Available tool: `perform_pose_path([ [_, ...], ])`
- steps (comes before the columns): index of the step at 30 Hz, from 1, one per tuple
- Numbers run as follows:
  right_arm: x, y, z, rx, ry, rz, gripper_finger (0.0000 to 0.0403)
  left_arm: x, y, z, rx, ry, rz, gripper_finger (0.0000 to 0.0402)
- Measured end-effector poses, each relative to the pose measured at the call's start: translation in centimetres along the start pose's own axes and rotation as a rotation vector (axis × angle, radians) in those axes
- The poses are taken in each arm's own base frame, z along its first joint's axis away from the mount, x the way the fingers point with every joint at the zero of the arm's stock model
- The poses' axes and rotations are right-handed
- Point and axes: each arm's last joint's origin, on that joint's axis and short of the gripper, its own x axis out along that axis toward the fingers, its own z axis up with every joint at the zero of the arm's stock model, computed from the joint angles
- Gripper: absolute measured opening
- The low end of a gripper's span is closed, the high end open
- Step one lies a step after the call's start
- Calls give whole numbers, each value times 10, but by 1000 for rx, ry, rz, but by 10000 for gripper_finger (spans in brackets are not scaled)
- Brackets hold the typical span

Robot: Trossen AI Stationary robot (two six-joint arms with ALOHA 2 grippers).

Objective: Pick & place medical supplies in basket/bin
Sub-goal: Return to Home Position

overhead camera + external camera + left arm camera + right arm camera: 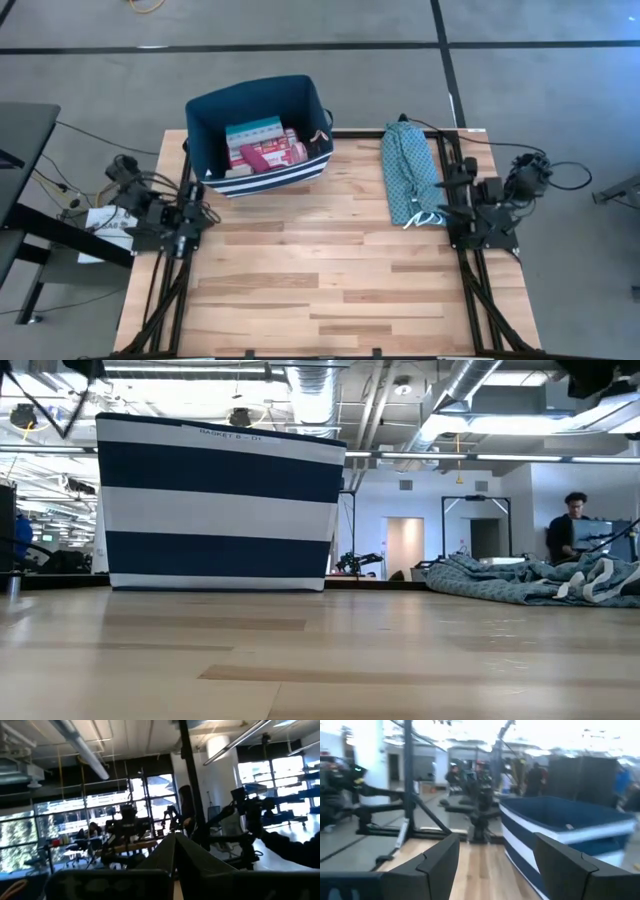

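The dark navy bin with white stripes (203,135) stands on the far left part of the table, and it also shows in the low view (220,500) and the right wrist view (560,827). Several supplies (265,148) lie on its bottom: a pale box with a teal top and pink and red pieces; I cannot tell them apart further. My left gripper (203,214) moves at the table's left edge, shut (175,845). My right gripper (446,203) moves at the right edge, open (495,857), and is empty.
A long teal patterned cloth bundle (410,172) lies along the far right of the table beside my right arm, also seen in the low view (520,578). Bare wooden tabletop (330,270) spreads between the arms. A person stands in the room behind (570,525).
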Motion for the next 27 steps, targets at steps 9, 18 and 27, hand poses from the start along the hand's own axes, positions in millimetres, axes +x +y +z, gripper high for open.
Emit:
perform_pose_path([
  [9, 3, 6, -4, -40, -22, 75, 244, 0, -7, -30, -13, 7, 7, 0],
  [18, 9, 14, -22, -77, 20, 59, 244, -1, -7, -59, -94, 65, 30, 0],
  [27, 13, 18, -25, -144, -26, 48, 244, 1, 2, -63, -16, 96, 121, 0],
])
